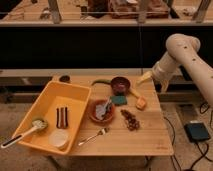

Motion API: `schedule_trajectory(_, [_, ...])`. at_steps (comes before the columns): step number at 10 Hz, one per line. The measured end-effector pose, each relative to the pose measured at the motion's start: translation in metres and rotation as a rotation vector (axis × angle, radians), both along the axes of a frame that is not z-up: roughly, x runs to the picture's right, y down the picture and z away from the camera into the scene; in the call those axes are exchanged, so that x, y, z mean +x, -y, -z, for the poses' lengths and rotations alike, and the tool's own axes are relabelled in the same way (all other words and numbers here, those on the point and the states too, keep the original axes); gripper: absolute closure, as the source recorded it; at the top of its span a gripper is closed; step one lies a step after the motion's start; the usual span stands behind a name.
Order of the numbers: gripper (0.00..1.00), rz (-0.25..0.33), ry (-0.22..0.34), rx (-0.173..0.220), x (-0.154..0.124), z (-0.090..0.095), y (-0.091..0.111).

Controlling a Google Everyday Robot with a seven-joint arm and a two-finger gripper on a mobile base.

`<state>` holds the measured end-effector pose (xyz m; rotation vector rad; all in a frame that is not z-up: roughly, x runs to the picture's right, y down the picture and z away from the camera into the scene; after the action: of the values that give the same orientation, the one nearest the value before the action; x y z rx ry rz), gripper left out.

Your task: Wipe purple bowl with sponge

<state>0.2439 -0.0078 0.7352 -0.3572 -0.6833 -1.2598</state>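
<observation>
Going front to back: the fork (94,135) and the yellow bin (48,101) are sitting nearest me, then the orange-brown bowl (102,112). I'm leaving all of that alone. Right behind that bowl the sponge (119,100) is lying flat on the surface (150,142), tucked against the front of the purple bowl (120,85). I can't tell if they're actually touching.

The claw (144,78) is hovering empty and spread wide, right of the purple bowl by the far edge. I'm guessing the sponge pick comes first, so I'm planning a straight-down approach, keeping the fingers off the bowl's rim and the yellow-orange block (141,103).
</observation>
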Motion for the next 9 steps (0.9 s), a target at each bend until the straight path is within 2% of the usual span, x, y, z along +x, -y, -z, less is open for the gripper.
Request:
schedule_trajectory(5, [0.2, -0.013, -0.008, -0.003, 0.0, -0.001, 0.001])
schedule_trajectory(7, [0.2, -0.102, -0.089, 0.005, -0.005, -0.011, 0.001])
schedule_trajectory(9, [0.2, -0.214, -0.162, -0.019, -0.012, -0.022, -0.001])
